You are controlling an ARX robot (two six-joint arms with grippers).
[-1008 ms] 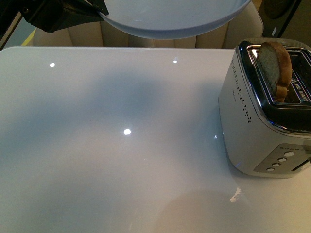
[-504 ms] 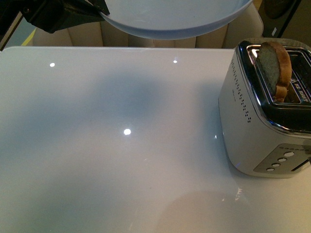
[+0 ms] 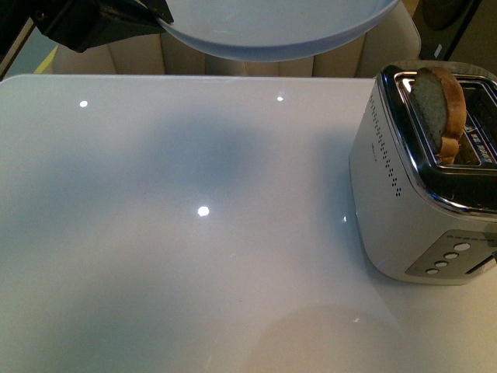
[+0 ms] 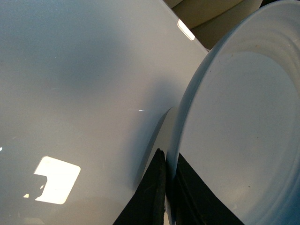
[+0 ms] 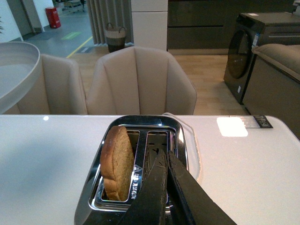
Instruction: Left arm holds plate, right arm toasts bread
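Front view: holds the smooth, low-rimmed plate (image 3: 279,35) aloft, well left of the boxy metal toaster (image 3: 404,210), left gripper (image 4: 166,187) clamped on its rim. Hangs the right gripper (image 5: 166,157), closed on nothing, above the toaster, beside the coarse, crusty bread (image 5: 117,161) standing in one slot. Likely risks tipping the plate from that narrow edge pinch, or crumbling the soft bread.
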